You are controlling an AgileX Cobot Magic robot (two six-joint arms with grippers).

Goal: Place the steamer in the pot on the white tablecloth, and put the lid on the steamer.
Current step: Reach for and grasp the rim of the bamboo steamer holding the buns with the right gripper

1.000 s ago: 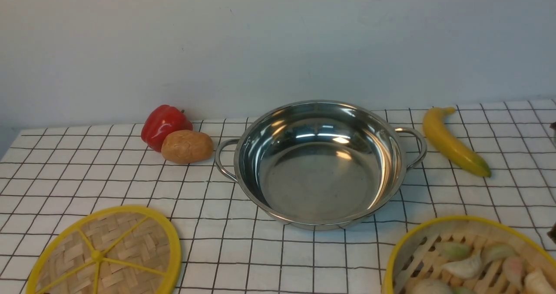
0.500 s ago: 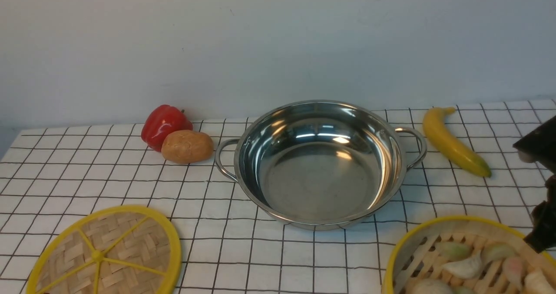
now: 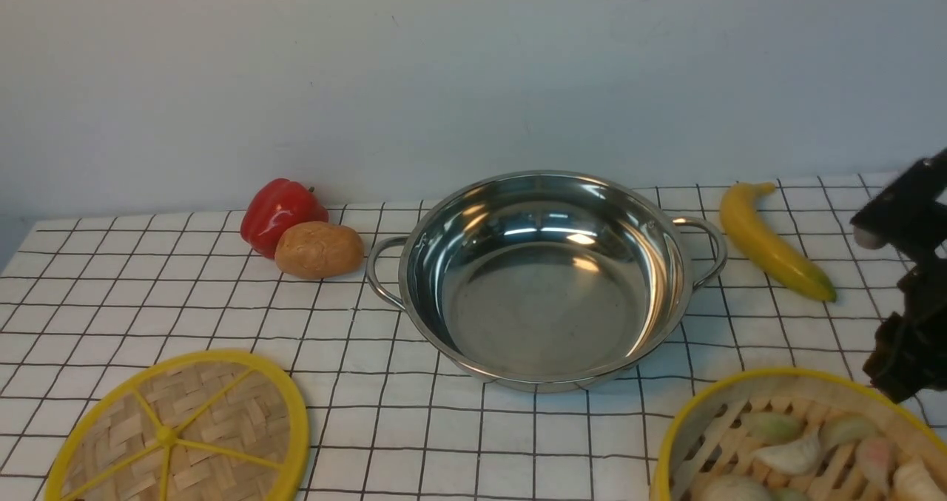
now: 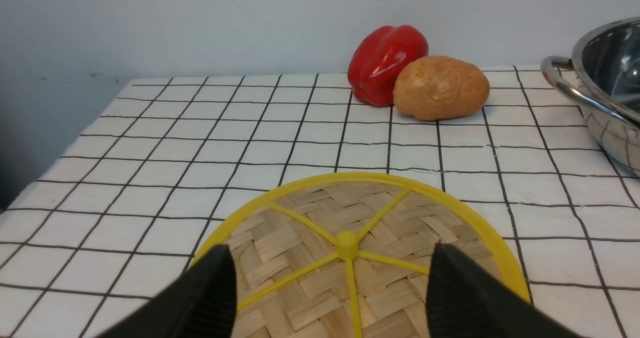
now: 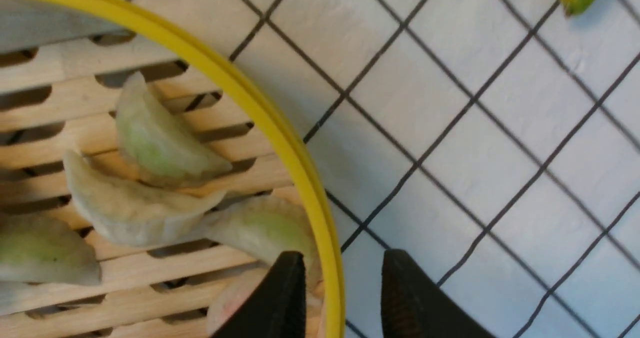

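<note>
1. The pot point(image 3: 547, 316) sits empty and upright in the middle of the white tablecloth point(image 3: 148, 294), with one loop handle out to each side.
2. Over at the near right, the steamer point(image 3: 784, 373) stands on the cloth, apart from the pot, with pale dumplings point(image 3: 795, 453) lying on its slatted floor.
3. The right end effector point(image 5: 340, 298) is down at the steamer's right edge. Its jaws are parted and straddle the yellow rim, one finger inside above the dumplings and the other outside above the cloth. A gap shows beside the rim, so nothing is clamped.
4. Near left, the lid point(image 3: 222, 412) lies flat on the cloth with its knob up, well apart from the pot.
5. The left end effector point(image 4: 331, 258) is short of the lid, on its near side, pointing forward with its jaws spread wide, and it holds nothing. Its tips do not touch the weave.
6. At the back of the surface, a red pepper point(image 3: 280, 212) and a potato point(image 3: 318, 249) touch each other, with the potato just beside the pot's left handle.
7. A banana point(image 3: 773, 242) lies near the right handle.
</note>
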